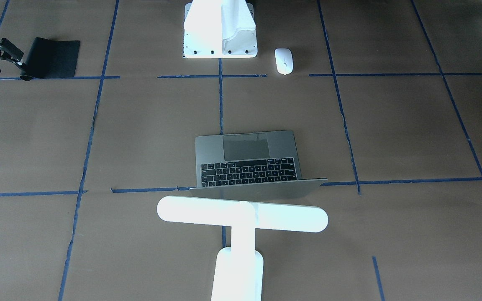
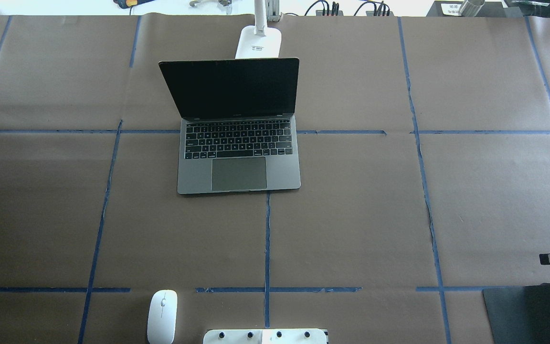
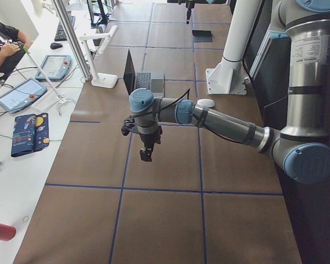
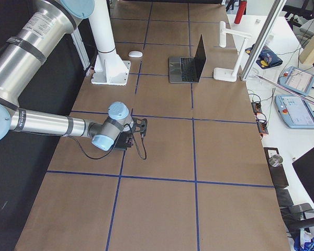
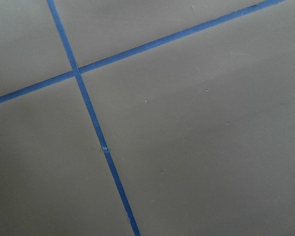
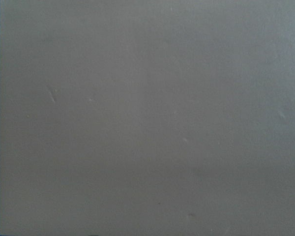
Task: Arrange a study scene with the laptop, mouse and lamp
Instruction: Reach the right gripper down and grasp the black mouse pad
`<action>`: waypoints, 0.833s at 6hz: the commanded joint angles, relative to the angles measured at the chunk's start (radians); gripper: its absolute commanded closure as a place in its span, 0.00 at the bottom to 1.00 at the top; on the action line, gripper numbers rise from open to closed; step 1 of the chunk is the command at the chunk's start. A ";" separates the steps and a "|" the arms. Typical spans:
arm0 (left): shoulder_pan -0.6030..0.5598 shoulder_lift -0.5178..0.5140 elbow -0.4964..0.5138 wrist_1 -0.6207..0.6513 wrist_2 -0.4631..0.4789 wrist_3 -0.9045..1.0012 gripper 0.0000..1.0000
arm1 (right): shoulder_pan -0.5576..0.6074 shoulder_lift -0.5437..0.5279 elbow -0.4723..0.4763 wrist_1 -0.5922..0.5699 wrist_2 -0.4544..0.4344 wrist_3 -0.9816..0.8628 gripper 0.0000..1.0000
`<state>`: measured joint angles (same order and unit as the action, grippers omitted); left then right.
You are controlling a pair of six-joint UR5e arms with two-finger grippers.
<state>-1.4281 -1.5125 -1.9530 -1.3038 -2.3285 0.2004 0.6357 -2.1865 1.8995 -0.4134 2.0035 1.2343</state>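
**Study-scene layout.** Matte space-grey laptop [image 2: 239, 162] stands open on the worktop [image 2: 351, 215], with the white T-shaped lamp [image 1: 241, 219] just behind its lid. The glossy oval mouse [image 2: 162, 316] lies beside the base mount [image 2: 265, 337], long axis pointing away from the robot. It sits back toward the base from the left gripper [image 3: 146, 155], the nearer one. The right gripper [image 4: 141, 125] hangs by a black mat [image 1: 55, 58]. Its jaws are wide open; how far the left pair is open cannot be told.

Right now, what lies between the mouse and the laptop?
Nothing: the stretch from the mouse to the laptop is bare brown table covering, clearest in the overhead exterior view.
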 commanded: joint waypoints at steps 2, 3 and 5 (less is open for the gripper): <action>0.000 0.000 -0.004 0.000 0.000 -0.009 0.00 | -0.166 -0.053 -0.026 0.033 -0.077 0.077 0.08; 0.000 0.000 -0.010 0.000 0.000 -0.012 0.00 | -0.189 -0.065 -0.052 0.041 -0.077 0.077 0.11; -0.002 0.000 -0.014 0.000 0.000 -0.012 0.00 | -0.218 -0.029 -0.091 0.041 -0.078 0.079 0.20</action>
<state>-1.4288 -1.5125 -1.9647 -1.3039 -2.3286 0.1890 0.4312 -2.2338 1.8252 -0.3734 1.9256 1.3126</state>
